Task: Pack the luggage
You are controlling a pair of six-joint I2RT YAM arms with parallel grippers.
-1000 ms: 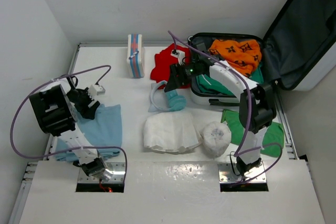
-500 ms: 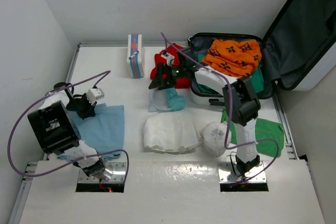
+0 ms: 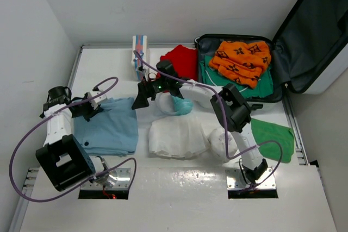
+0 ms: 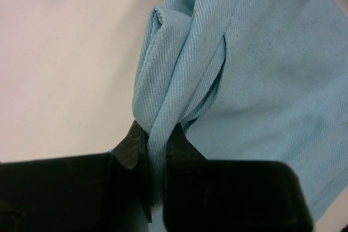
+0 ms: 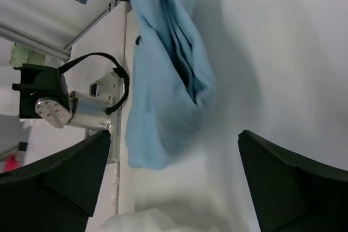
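We've got left claw (image 4: 155, 137) clamped on light blue twill cloth (image 4: 261, 80), far left of grey-lined hard-shell suitcase (image 3: 310, 36); right claw (image 3: 138, 100) wide apart b/w them.

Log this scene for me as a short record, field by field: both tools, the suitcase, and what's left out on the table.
left tool: shut on a fold of the light blue garment
right tool: open, empty, over the table beside that garment
luggage: lid open, orange garment on green garment inside
outside luggage: red garment, white cloth, green cloth
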